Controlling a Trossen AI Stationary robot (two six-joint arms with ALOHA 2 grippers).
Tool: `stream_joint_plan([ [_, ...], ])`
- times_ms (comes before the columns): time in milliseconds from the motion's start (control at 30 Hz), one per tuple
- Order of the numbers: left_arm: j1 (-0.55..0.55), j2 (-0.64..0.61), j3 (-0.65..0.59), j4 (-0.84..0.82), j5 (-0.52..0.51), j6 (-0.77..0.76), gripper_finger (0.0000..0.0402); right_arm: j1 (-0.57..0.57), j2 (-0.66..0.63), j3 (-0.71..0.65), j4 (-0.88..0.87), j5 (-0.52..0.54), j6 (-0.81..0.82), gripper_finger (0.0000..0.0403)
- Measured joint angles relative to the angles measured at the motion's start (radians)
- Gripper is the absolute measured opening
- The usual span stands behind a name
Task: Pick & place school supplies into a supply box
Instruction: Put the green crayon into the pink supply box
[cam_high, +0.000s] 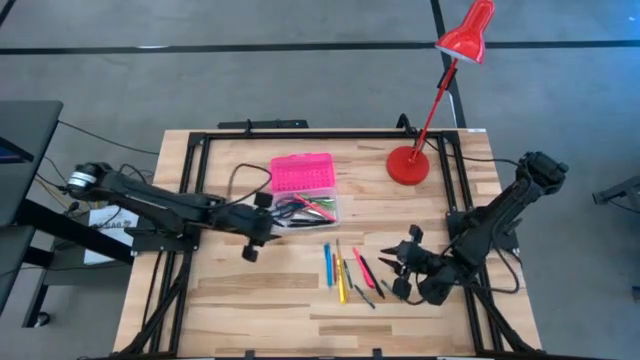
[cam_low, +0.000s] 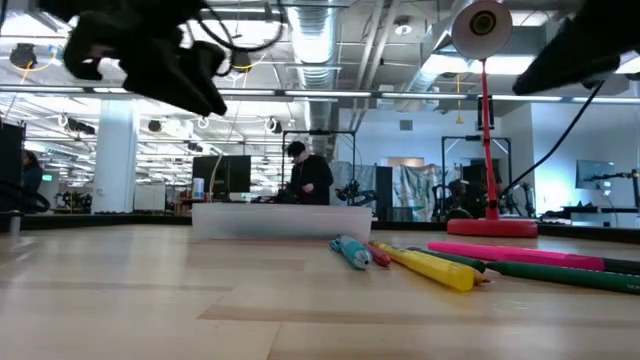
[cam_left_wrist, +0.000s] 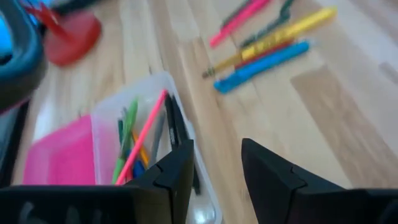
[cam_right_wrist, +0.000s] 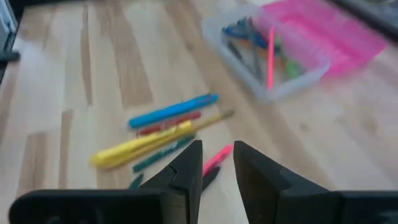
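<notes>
Pale wooden table (cam_low: 150, 300) bears loose pens (cam_low: 440, 268); both grippers (cam_left_wrist: 214, 168) (cam_right_wrist: 217, 163) spread, empty

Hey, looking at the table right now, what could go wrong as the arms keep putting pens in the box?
1. The loose pens lie packed side by side, so the right end effector beside them might grab two or scatter them.
2. The left end effector, open and empty, hangs by the box; it could nudge the light clear base.
3. Round pens may roll if bumped.
</notes>
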Motion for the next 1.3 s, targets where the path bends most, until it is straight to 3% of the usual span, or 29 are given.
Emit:
stream_joint_plan([
  [167, -0.017, -0.14, -0.177, 0.248, -0.001, 0.077, 0.0129, -0.007, 0.115, 0.0, 0.0, -0.116, 0.105, 0.0085],
  [433, -0.021, -0.314, -0.245, 0.271, -0.011, 0.118, 0.0129, -0.006, 0.213, 0.048, -0.052, -0.224, 0.272, 0.0085],
  [633, -0.021, -0.331, -0.245, 0.256, 0.003, 0.114, 0.0129, -0.001, 0.267, 0.094, -0.096, -0.32, 0.359, 0.0085],
  [867, -0.021, -0.324, -0.245, 0.275, 0.008, 0.16, 0.0129, 0.056, 0.339, 0.144, -0.22, -0.349, 0.527, 0.0085],
  [1300, -0.021, -0.323, -0.245, 0.311, 0.009, 0.229, 0.0129, 0.092, 0.461, 0.195, -0.197, -0.416, 0.541, 0.0085],
])
